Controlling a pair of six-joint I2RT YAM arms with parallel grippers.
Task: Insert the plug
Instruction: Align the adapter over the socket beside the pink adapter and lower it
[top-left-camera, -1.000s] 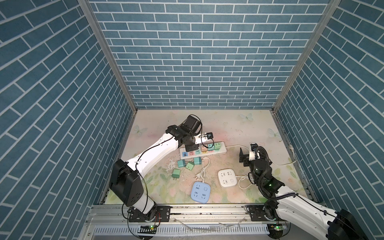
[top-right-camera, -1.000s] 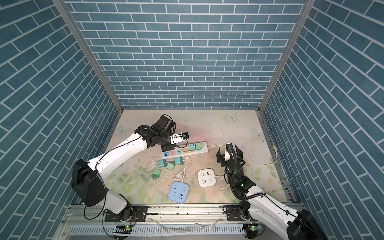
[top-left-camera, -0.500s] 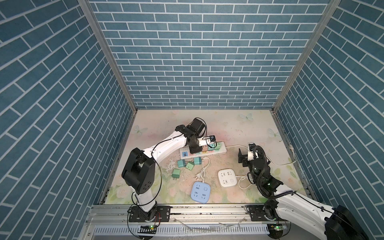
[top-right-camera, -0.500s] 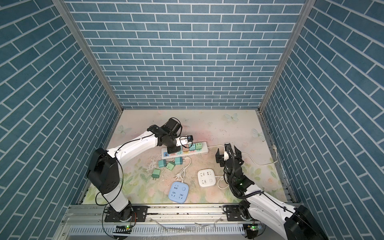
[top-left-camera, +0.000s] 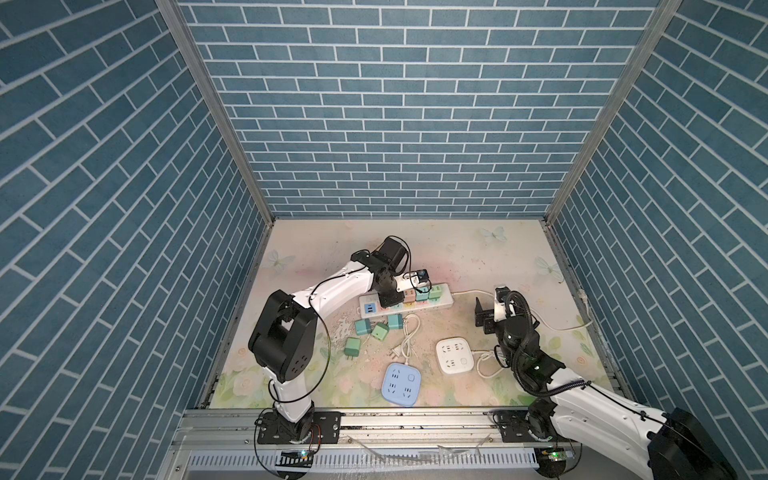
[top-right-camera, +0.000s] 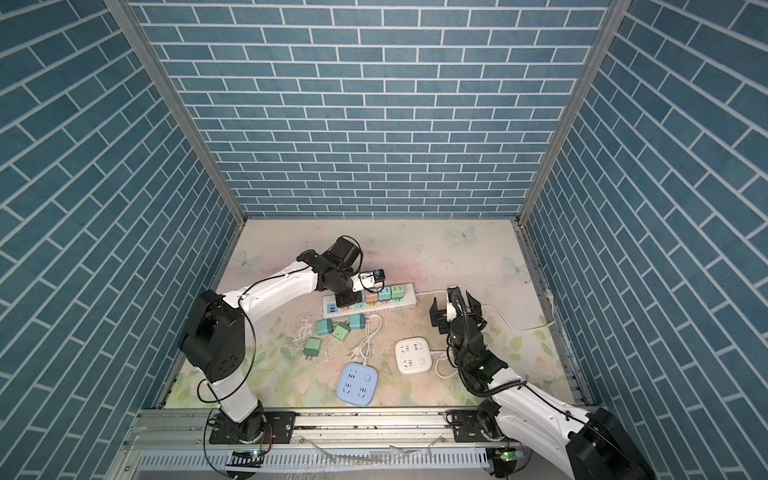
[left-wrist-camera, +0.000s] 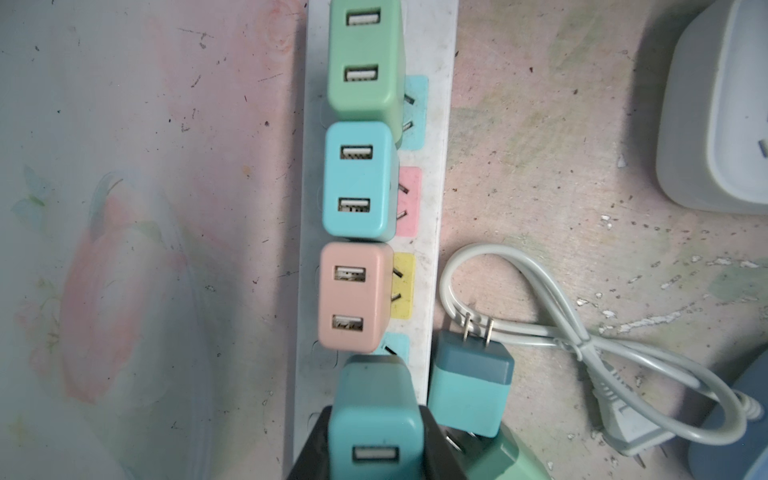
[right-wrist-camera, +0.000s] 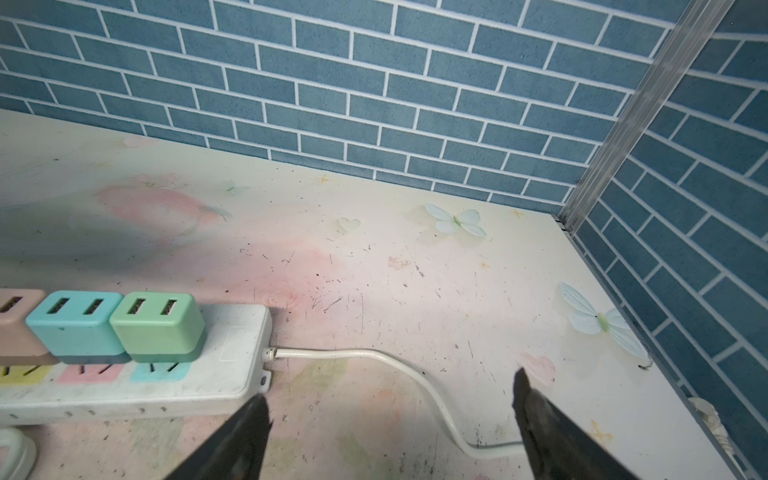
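Teal USB charger plug (left-wrist-camera: 374, 399): clenched in L gripper (top-left-camera: 390, 296), at white power strip (top-left-camera: 444, 296), frame centre, next to pink charger (left-wrist-camera: 351, 301); seating unclear. R gripper (right-wrist-camera: 390, 399): spread, empty, right of centre. Surface: scuffed floral mat (top-left-camera: 436, 249). Walls: blue brick (top-left-camera: 395, 124).

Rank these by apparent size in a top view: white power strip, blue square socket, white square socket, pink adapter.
1. white power strip
2-3. blue square socket and white square socket, too alike to rank
4. pink adapter
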